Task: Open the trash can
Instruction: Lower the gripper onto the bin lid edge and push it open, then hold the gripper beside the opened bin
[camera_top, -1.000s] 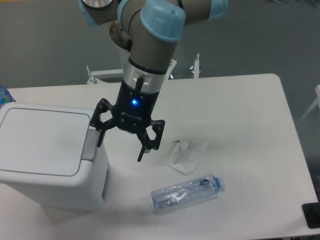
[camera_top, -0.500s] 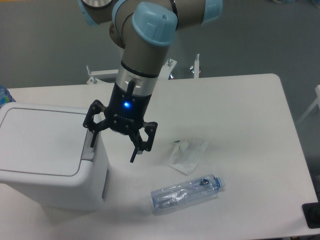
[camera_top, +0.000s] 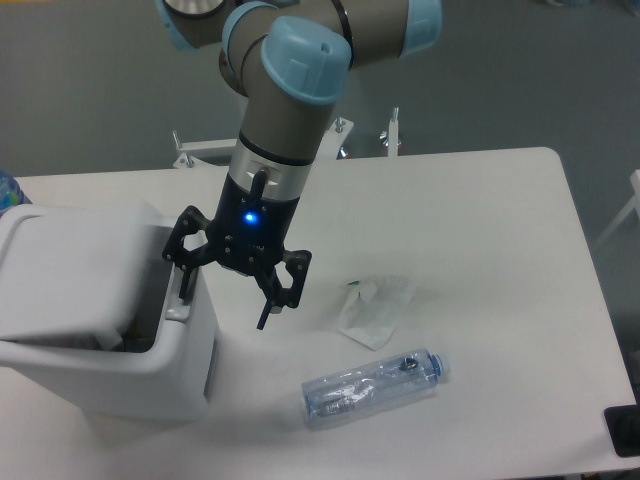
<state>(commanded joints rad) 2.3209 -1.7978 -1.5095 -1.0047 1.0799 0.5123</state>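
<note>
The white boxy trash can (camera_top: 120, 375) stands at the table's left front. Its flat lid (camera_top: 70, 280) is tilted up on the right side, showing a dark gap and the inside below it. My gripper (camera_top: 222, 305) hangs over the can's right rim, open, with nothing held. One black finger (camera_top: 183, 283) rests on the grey button strip at the rim. The other finger (camera_top: 268, 307) hangs in the air to the right of the can.
A clear crushed plastic bottle (camera_top: 372, 386) lies on the white table (camera_top: 500, 260) at front centre. A crumpled clear wrapper (camera_top: 375, 310) lies just behind it. A dark object (camera_top: 625, 430) sits at the table's right front corner.
The gripper moved left and slightly down onto the can's right rim. The lid, flat and shut before, has sprung up on its right side.
</note>
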